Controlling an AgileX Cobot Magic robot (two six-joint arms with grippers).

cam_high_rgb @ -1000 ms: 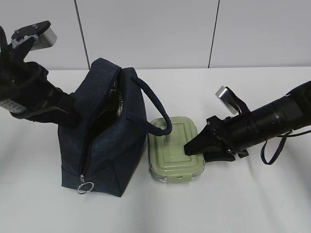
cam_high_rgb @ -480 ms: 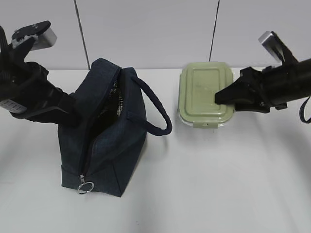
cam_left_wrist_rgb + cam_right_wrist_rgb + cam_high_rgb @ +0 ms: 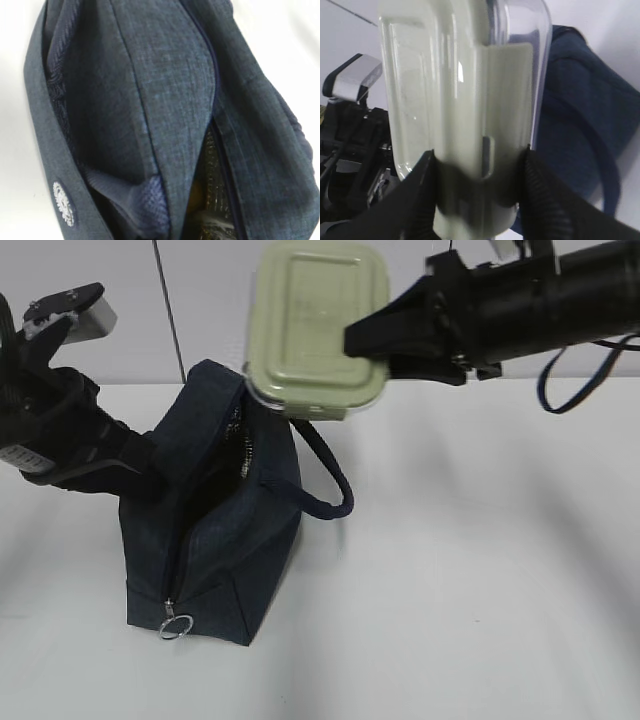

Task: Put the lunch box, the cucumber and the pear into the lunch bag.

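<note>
While the bag (image 3: 215,530) stands on the table (image 3: 480,560) with its zip undone and its mouth gaping upward, I have the box (image 3: 315,325) up in the air just above that opening, so I judge the step in hand to be loading the box. My left gripper (image 3: 125,465) is closed on the bag's left wall, with its fingertips hidden behind the cloth; it seems to be holding the mouth open. My right gripper (image 3: 375,340) grips the box by one long side, jaws part-way apart, one on the lid and one on the glass base; the wrist view shows the pads (image 3: 547,200) bearing on both faces. The handle (image 3: 325,475) loops out on the right, under the box. The left wrist view shows silver lining and something yellowish deep inside, perhaps the pear; I can't be sure, and I see no cucumber. Next I need to tip the box end-first, line it up with the narrow slot, clear the handle, and lower before letting go.
</note>
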